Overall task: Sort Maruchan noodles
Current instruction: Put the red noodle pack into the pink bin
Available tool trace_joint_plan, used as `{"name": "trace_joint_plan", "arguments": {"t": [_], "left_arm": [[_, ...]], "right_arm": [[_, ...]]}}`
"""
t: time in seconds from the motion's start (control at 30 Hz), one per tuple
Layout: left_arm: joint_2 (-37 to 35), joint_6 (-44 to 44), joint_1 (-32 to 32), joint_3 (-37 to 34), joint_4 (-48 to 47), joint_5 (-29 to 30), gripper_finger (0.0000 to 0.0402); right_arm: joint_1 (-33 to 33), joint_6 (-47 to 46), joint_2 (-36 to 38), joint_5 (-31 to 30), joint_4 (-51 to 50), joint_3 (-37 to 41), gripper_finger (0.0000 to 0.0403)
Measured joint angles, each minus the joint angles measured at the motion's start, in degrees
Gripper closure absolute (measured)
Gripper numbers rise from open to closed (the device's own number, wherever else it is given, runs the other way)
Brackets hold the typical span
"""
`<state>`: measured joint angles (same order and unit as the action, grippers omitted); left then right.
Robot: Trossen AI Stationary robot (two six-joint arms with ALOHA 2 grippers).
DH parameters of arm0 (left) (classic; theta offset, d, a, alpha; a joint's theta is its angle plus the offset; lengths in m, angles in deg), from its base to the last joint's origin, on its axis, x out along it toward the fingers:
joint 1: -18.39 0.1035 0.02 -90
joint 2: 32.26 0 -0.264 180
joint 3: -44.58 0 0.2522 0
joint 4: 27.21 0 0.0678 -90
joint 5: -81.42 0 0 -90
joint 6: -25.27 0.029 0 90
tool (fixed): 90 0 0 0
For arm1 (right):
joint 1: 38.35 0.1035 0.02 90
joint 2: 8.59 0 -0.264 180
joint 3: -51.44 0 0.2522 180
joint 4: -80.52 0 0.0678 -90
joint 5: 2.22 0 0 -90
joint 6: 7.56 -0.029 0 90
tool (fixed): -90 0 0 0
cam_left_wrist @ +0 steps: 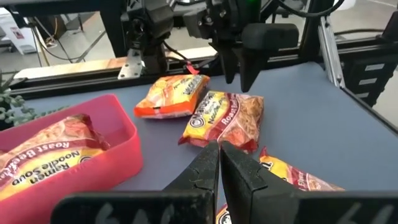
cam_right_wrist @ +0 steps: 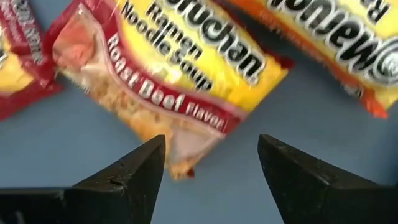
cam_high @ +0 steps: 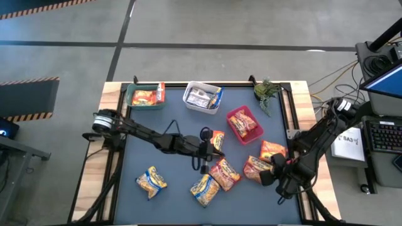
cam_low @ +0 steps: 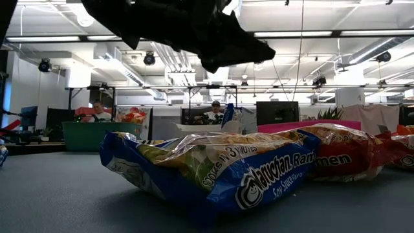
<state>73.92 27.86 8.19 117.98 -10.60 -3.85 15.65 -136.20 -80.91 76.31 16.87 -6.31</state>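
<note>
Blue soy-sauce packet nearest, loose, away from the red bin. Roast beef packet beneath right gripper, fingers spread, empty. Left gripper pinched shut, empty, near that bin. Three bins partly filled; several packets unsorted.

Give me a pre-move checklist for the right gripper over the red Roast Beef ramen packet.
1. Right gripper open: ok, fingers spread.
2. Crinkly red-and-yellow Roast Beef ramen packet centred between the fingers: not yet, only its end lies in the gap.
3. Packet free of the neighbouring orange plastic ramen packet: cannot tell, they lie close.
4. Left gripper shut and empty: ok.
5. Pink plastic bin has room: ok, one packet inside.
</note>
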Motion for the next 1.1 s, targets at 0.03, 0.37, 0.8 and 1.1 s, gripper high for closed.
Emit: {"name": "trace_joint_plan", "arguments": {"t": [0.03, 0.37, 0.8, 1.1], "left_arm": [[0.3, 0.0, 0.0, 0.0, 0.0, 0.0, 0.0402], [0.3, -0.3, 0.0, -0.3, -1.3, 0.0, 0.0402], [0.3, -0.1, 0.0, -0.5, -1.8, -2.1, 0.0402], [6.8, -1.2, -0.1, 1.5, 3.1, -4.0, 0.0402]], "right_arm": [[0.0, 0.0, -0.2, -0.9, 0.2, 0.4, 0.0163], [-0.5, 3.7, -2.6, -12.5, 19.4, 7.8, 0.0170], [-3.7, 10.0, -2.0, -18.2, 24.3, 8.2, 0.0170], [-3.7, 8.2, -2.0, -18.7, 25.3, 11.3, 0.0170]]}}
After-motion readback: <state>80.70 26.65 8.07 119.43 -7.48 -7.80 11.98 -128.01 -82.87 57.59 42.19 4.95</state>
